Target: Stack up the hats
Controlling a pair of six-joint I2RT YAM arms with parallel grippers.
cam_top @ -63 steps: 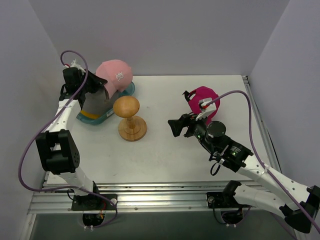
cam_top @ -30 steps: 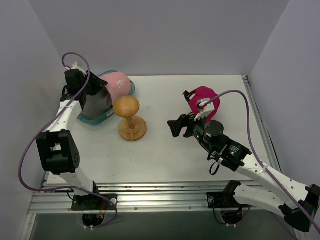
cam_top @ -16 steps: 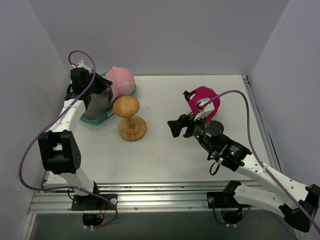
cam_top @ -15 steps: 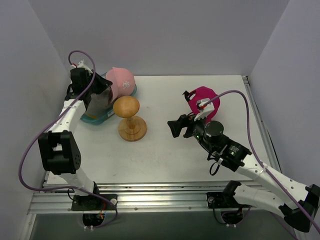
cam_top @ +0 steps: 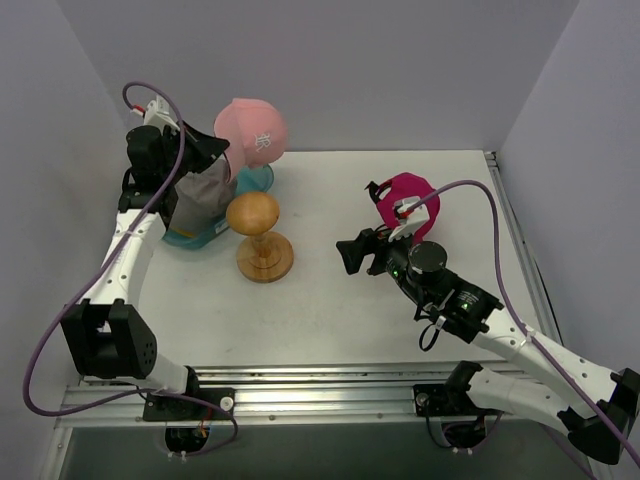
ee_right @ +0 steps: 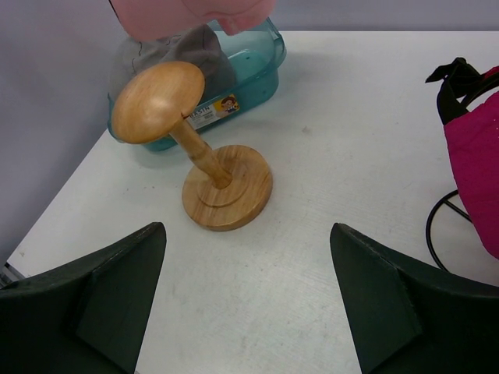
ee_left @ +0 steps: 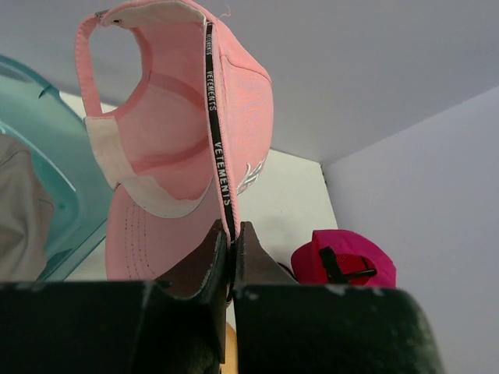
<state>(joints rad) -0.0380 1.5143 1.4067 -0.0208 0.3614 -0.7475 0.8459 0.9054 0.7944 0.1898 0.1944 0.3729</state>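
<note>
White table (cam_top: 330, 300); aloft, light pink cap (cam_top: 252, 130) with white logo (cam_top: 265, 143).

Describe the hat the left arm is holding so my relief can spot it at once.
Look at the far-left corner of the table, where the teal tub sits. Above it hangs the light pink cap, pinched at its edge by the left tool. Unlike the grey hat in the tub and the magenta cap to the right, it is pale pink with a white logo.
</note>
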